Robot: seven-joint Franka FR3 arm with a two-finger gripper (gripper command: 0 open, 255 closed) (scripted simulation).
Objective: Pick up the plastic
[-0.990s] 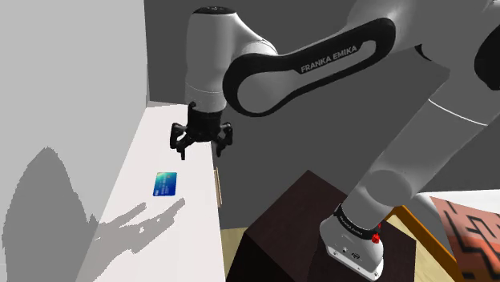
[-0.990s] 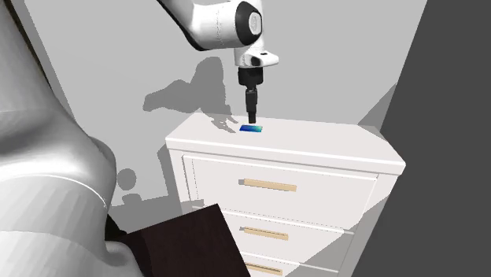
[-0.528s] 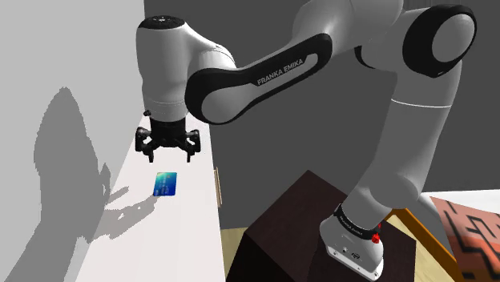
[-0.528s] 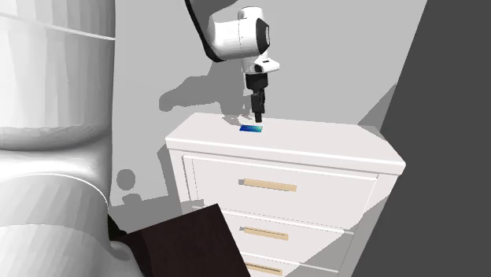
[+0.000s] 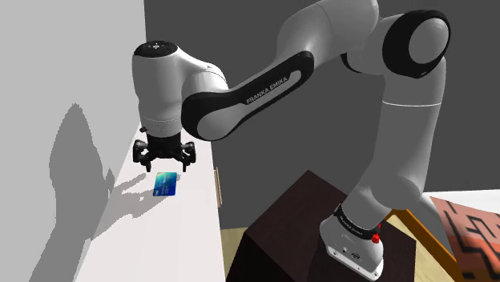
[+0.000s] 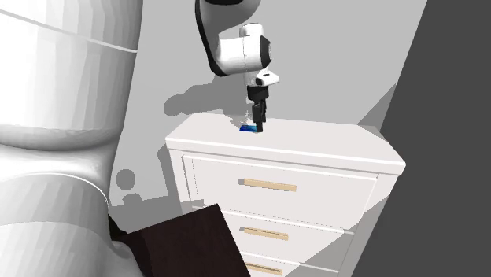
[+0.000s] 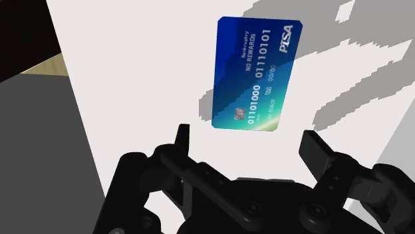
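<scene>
A blue plastic card (image 5: 166, 185) with white numbers lies flat on the white dresser top (image 5: 188, 232). My black gripper (image 5: 164, 167) hangs just above the card's far end, fingers open and pointing down. In the wrist view the card (image 7: 254, 73) lies just beyond the gripper (image 7: 251, 149), whose two fingers stand wide apart with nothing between them. From the second exterior view the gripper (image 6: 257, 123) is low over the card (image 6: 249, 129), partly covering it.
The dresser (image 6: 315, 161) stands against a grey wall (image 5: 56, 72) and has drawers with tan handles (image 6: 270, 186). The dark brown stand (image 5: 296, 224) sits beside the dresser. The dresser's side edge runs close to the card.
The arm has swung toward the shoulder view's left and come down. The gripper went from beside and above the card to just over its far end. The card has not moved.
</scene>
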